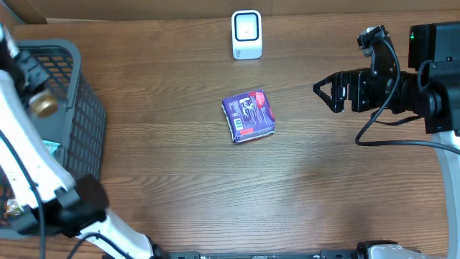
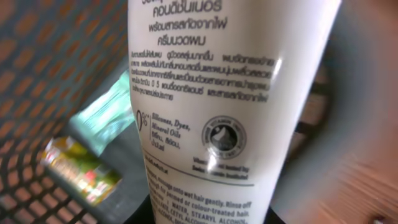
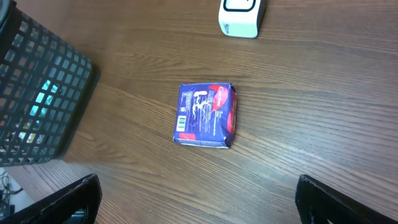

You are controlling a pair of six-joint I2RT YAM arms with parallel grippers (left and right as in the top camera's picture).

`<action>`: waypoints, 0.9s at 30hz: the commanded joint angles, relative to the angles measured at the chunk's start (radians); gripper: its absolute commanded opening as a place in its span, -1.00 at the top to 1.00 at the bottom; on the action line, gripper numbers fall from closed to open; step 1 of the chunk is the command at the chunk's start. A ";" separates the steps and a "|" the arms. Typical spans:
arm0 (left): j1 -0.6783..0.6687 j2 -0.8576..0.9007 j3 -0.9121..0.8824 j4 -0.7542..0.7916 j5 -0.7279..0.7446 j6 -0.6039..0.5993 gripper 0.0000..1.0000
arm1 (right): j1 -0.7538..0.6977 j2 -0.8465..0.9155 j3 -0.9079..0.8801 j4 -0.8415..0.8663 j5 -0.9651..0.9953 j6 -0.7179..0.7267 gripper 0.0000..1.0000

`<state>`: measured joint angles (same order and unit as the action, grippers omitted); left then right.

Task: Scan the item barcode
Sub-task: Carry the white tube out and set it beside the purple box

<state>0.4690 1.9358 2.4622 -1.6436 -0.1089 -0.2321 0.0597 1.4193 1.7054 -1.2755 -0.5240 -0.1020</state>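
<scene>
Bare bench [image 1: 180,194] lies all round the one packet [image 1: 249,115], out to the near edge. Behind it, at the far edge, stands one scanner [image 1: 246,34]. Left of it is one basket [image 1: 79,108], and right of it the right jaws, released and empty. One tube [image 2: 211,112] fills the left wrist view, above the basket. The left jaws grasp it.

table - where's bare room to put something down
Free: the wide front strip of table below the purple packet; the gap between packet and basket; the patch between packet and right fingers. Crowded: inside the basket; scanner takes the back edge.
</scene>
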 commanded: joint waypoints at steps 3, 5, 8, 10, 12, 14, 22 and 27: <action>-0.236 -0.191 0.087 -0.042 -0.005 -0.004 0.88 | -0.001 -0.003 0.022 0.000 -0.002 -0.003 -1.00; -0.334 -0.213 0.069 -0.046 -0.001 -0.004 0.90 | -0.001 -0.003 0.022 -0.009 -0.001 -0.003 -1.00; -0.478 -0.223 0.014 -0.046 -0.011 -0.048 0.89 | -0.001 -0.003 0.022 -0.016 -0.001 -0.003 -1.00; -0.565 -0.221 -0.050 -0.046 -0.020 -0.090 0.87 | -0.001 -0.003 0.022 -0.018 -0.001 -0.003 -1.00; -0.631 -0.219 -0.137 -0.046 -0.058 -0.165 0.86 | -0.001 -0.003 0.022 -0.019 -0.001 -0.004 -1.00; -0.693 -0.217 -0.273 -0.042 -0.103 -0.277 0.83 | -0.001 -0.003 0.022 -0.021 -0.001 -0.004 -1.00; -0.844 -0.214 -0.782 0.244 -0.098 -0.483 0.80 | -0.001 -0.003 0.022 -0.021 -0.001 -0.004 -1.00; -0.879 -0.213 -1.019 0.495 -0.082 -0.536 0.82 | -0.001 -0.003 0.022 -0.021 -0.001 -0.004 -1.00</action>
<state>-0.3969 1.7420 1.5364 -1.2228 -0.1726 -0.6777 0.0597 1.4193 1.7054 -1.3010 -0.5240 -0.1017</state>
